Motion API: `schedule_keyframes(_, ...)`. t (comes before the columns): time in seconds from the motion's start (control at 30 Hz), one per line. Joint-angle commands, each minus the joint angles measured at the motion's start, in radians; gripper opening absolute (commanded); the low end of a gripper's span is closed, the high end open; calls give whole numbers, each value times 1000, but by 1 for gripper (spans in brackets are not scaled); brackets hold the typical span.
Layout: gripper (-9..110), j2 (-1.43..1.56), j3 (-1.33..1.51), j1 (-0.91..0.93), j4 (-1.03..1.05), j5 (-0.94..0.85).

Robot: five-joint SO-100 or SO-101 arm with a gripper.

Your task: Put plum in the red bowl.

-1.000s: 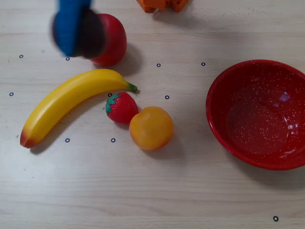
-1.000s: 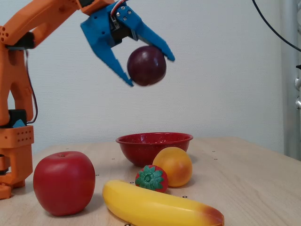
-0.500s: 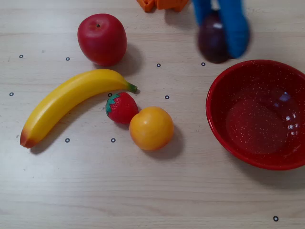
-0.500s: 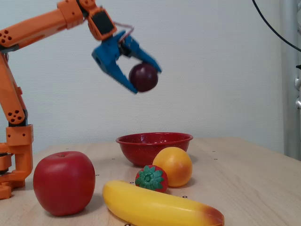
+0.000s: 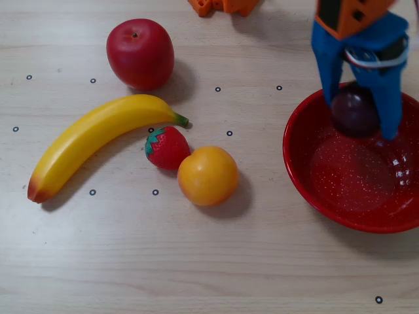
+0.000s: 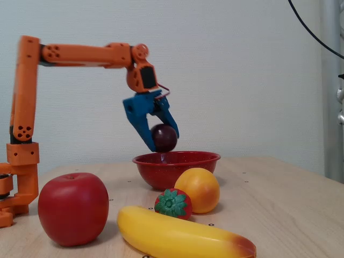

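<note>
The dark purple plum [image 5: 354,111] is held between the blue fingers of my gripper [image 5: 360,118]. In the fixed view the plum [image 6: 164,137] hangs in the gripper [image 6: 163,141] a little above the rim of the red bowl [image 6: 177,167]. In the overhead view the red bowl [image 5: 327,190] with white speckles sits at the right edge, and the plum is over its upper left part. The gripper is shut on the plum.
A red apple [image 5: 140,53], a yellow banana [image 5: 91,140], a strawberry [image 5: 167,148] and an orange [image 5: 207,175] lie on the wooden table left of the bowl. The orange arm base [image 6: 16,177] stands at the left in the fixed view.
</note>
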Motion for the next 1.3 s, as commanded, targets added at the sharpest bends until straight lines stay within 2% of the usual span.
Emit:
schedule_keyframes(0.0,12,-14,-130,21,18,38)
schedule_keyframes(0.27,39,-140,-179,-2,18,66)
schedule_keyframes(0.47,44,-121,-233,-9,55,58)
schedule_keyframes(0.6,33,-31,-236,-26,66,48)
schedule_keyframes(0.83,1,273,-49,-115,-29,44)
schedule_keyframes(1.07,0,545,195,-261,-137,9)
schedule_keyframes(1.27,0,808,522,-393,-359,-52)
